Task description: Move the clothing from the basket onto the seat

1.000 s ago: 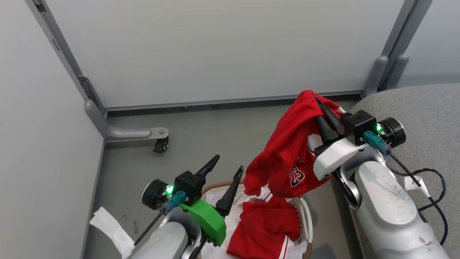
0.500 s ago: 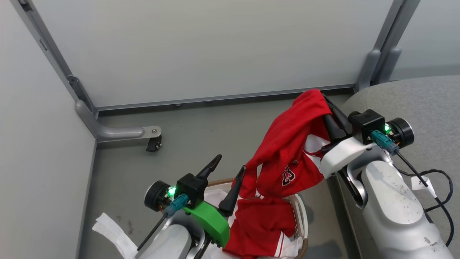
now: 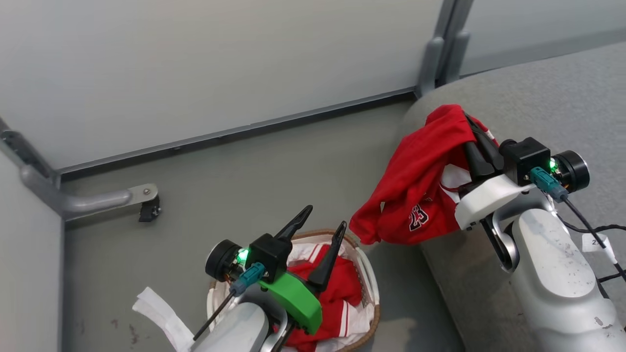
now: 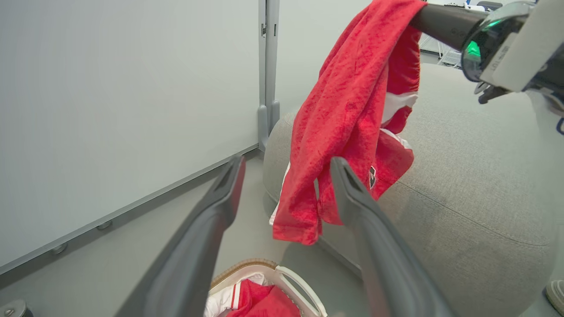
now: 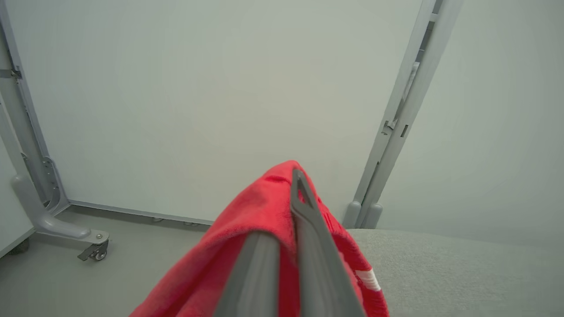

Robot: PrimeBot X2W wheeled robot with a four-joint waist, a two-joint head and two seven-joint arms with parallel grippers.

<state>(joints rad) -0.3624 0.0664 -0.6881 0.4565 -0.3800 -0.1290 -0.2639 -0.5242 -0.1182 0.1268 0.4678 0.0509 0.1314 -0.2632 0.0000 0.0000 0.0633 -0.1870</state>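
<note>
A red garment with a dark "23" mark (image 3: 415, 195) (image 4: 348, 114) (image 5: 260, 229) hangs from my right gripper (image 3: 467, 120) (image 5: 296, 178), which is shut on its upper fold, above the near left edge of the grey seat (image 3: 538, 98) (image 4: 462, 185) (image 5: 462, 273). A second red garment with white stripes (image 3: 342, 298) (image 4: 264, 304) lies in the white basket with brown rim (image 3: 369, 283) (image 4: 282, 275) on the floor. My left gripper (image 3: 324, 217) (image 4: 286, 165) stands open above the basket, holding nothing.
Pale partition panels on grey frames stand behind. One frame's foot with a caster (image 3: 146, 208) (image 5: 94, 251) juts onto the grey floor at the left. A white cloth strip (image 3: 156, 315) hangs from my left arm. Black cables (image 3: 601, 230) run by my right arm.
The camera has turned right, so everything slid left in view. My right gripper has carried the hanging garment off the basket to over the seat's edge. The left gripper stays open.
</note>
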